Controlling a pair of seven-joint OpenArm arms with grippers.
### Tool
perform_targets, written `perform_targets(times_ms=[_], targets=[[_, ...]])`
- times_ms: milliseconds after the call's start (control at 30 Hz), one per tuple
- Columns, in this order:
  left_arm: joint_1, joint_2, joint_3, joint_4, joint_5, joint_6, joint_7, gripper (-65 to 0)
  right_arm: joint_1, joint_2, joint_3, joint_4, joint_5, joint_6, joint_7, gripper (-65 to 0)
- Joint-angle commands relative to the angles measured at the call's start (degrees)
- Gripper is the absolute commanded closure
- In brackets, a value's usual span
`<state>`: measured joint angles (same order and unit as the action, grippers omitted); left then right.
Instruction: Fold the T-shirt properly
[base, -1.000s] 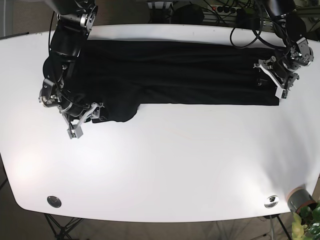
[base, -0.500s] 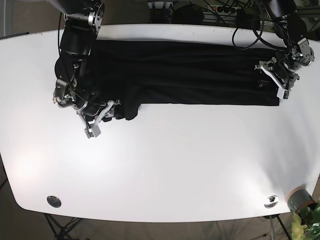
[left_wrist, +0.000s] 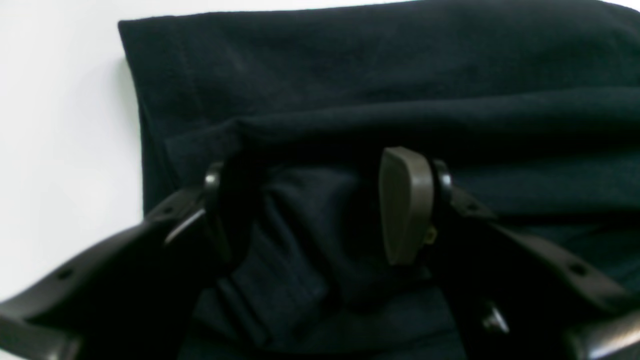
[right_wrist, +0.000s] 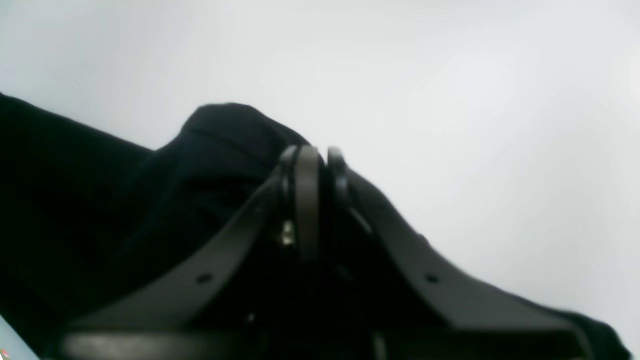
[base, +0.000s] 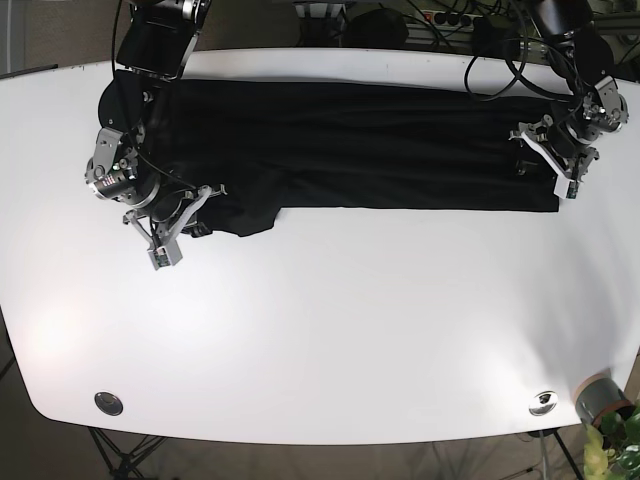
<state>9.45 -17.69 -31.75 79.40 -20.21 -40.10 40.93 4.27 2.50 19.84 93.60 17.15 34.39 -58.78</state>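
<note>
The black T-shirt (base: 360, 145) lies as a long band across the desk (base: 330, 330) at twelve o'clock, its long axis running nine to three. The right tool (right_wrist: 312, 165) is clenched on a sleeve fold (right_wrist: 225, 125) at the nine o'clock end. The left tool (left_wrist: 320, 210) hangs released, straddling bunched cloth at the three o'clock end

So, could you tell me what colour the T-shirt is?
Plain black T-shirt, clearest in the base view.

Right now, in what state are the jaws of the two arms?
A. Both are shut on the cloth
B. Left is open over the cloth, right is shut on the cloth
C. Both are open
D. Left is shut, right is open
B: the left gripper jaws stand apart over the black T-shirt, while the right gripper jaws are pressed together on a fold of it.
</note>
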Motion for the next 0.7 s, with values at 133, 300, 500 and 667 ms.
perform_targets(times_ms=[133, 300, 500, 667], targets=[[0.09, -0.55, -0.03, 0.12, 0.91, 0.10, 1.67, -35.1, -2.82, -0.70, 4.03, 14.22, 1.27, 0.20, -4.91, -2.1], [-0.09, -0.64, 0.93, -0.67, 0.91, 0.10, 1.67, -35.1, -6.60, -1.23, 4.82, 20.64, 1.18, 0.11, -6.23, -2.1], [-1.32, -0.72, 2.60, -1.11, 0.91, 0.10, 1.67, -35.1, -11.00, -1.40, 9.48, 21.78, 3.64, 0.29, -8.07, -2.1], [-1.50, -0.81, 2.69, -1.11, 0.91, 0.10, 1.67, -35.1, -14.25, -1.05, 14.67, 21.61, 8.92, -0.15, -8.07, -2.1]])
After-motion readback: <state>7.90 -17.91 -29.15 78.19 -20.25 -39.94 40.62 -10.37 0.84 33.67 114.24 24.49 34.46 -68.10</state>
